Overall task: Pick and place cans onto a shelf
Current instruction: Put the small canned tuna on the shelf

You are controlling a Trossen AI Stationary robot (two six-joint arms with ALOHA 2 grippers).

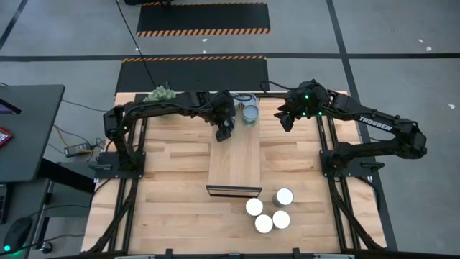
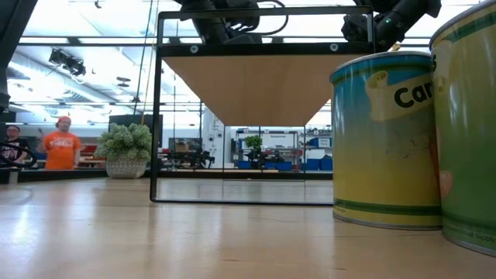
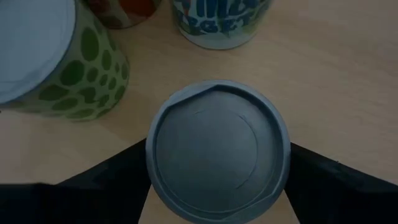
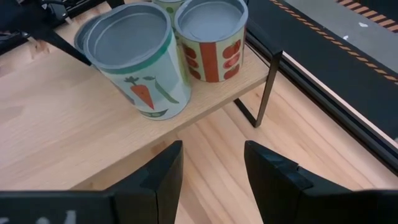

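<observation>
Seen from the high view, hanging the left gripper (image 1: 224, 132) over the far end of the shelf (image 1: 233, 164), just beside the cluster of cans already standing there (image 1: 249, 112); parking the right gripper (image 1: 287, 119) near that same end, off to the side above the table (image 1: 172, 180); leaving four white-topped cans (image 1: 254, 206) waiting near the shelf's front corner. From the low view, showing the shelf as a plank raised on a thin dark frame, with two of the waiting cans looming close. From the left wrist view, straddling a grey-topped can (image 3: 217, 149) with fingers (image 3: 112, 183) spread wide on either side, contact with the pads not being clear, a green-spotted can (image 3: 68, 68) standing just beside. From the right wrist view, keeping the fingers (image 4: 155, 180) somewhat apart with nothing between them, facing the shelved cans. Judging the cans as rigid, smooth-walled and likely slippery, probably light: taking hold across the round side wall below the rim, squarely, seeming safest
</observation>
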